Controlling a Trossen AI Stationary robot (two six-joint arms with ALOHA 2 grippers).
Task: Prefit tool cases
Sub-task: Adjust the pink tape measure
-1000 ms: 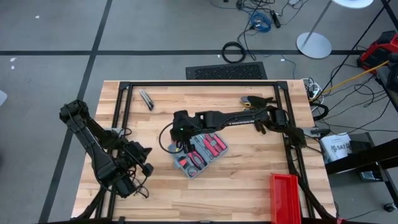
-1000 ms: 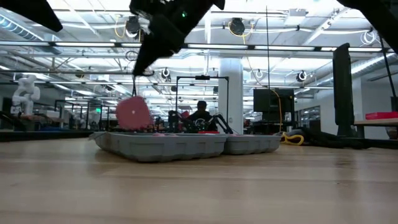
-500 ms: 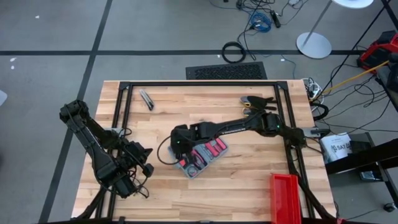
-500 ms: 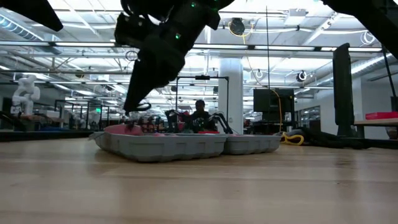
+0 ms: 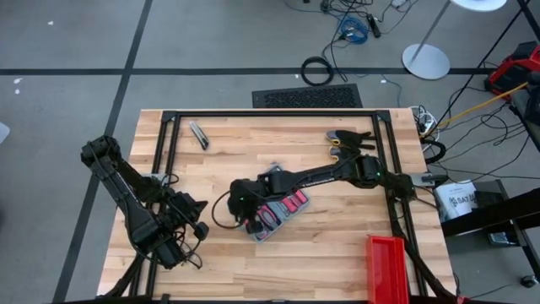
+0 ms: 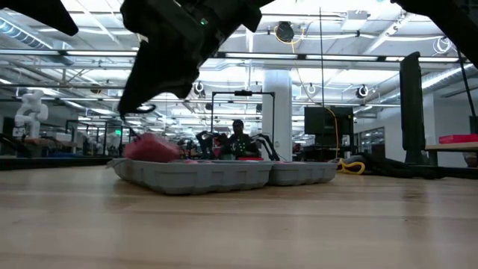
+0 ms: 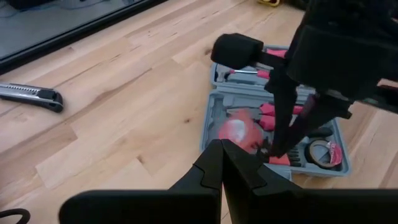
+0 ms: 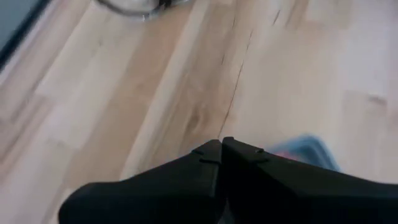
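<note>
Case [image 5: 274, 207] lies open, mid-table, slightly toward 6 o'clock from centre; grey tray up, red-handled tools [image 5: 287, 203] seated inside. A tape roll [image 7: 323, 151] is seen in the tray's corner.

R gripper [image 5: 243, 205] is reached across from the 3 o'clock side, tips over the case's 9 o'clock end. Fingers pressed together; a thin strap held in them. A round pink tool [image 7: 236, 132] lies in the tray just beside the tips, held by that strap.

L gripper [image 5: 192, 226] is parked near the table's 8 o'clock corner, well apart from case. Fingers closed, nothing held.

Knife [image 5: 198, 134] is noted at 11 o'clock. Work gloves at 1 o'clock. Red bin [image 5: 386, 266] at 5 o'clock edge.
</note>
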